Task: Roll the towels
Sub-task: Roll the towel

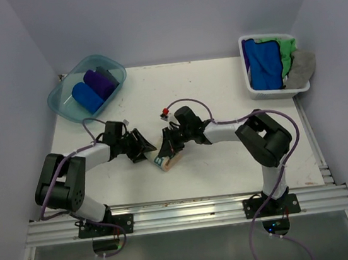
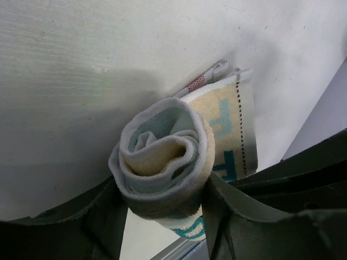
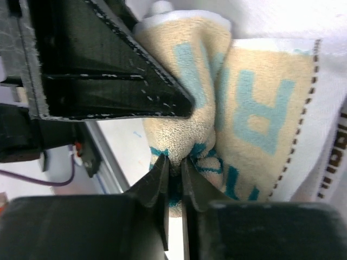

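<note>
— Where do the arms sit?
— The left arm (image 1: 71,174) comes in from the lower left and the right arm (image 1: 260,135) from the lower right. Both are bent low, and their wrists nearly meet at centre frame.
— The left pincer (image 1: 149,150)?
— Its fingers (image 2: 87,227) press either side of the towel (image 2: 162,168).
— And the right pincer (image 3: 173,168)?
— Its tips are almost together, nipping a fold of the cloth.

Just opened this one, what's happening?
Both arms meet mid-table on a rolled cream towel with teal lettering. The left pincer clasps one end of the roll; the right pincer is pinched shut on its fabric. A blue roll and a purple roll sit in the teal tub; loose towels wait in the white basket.
</note>
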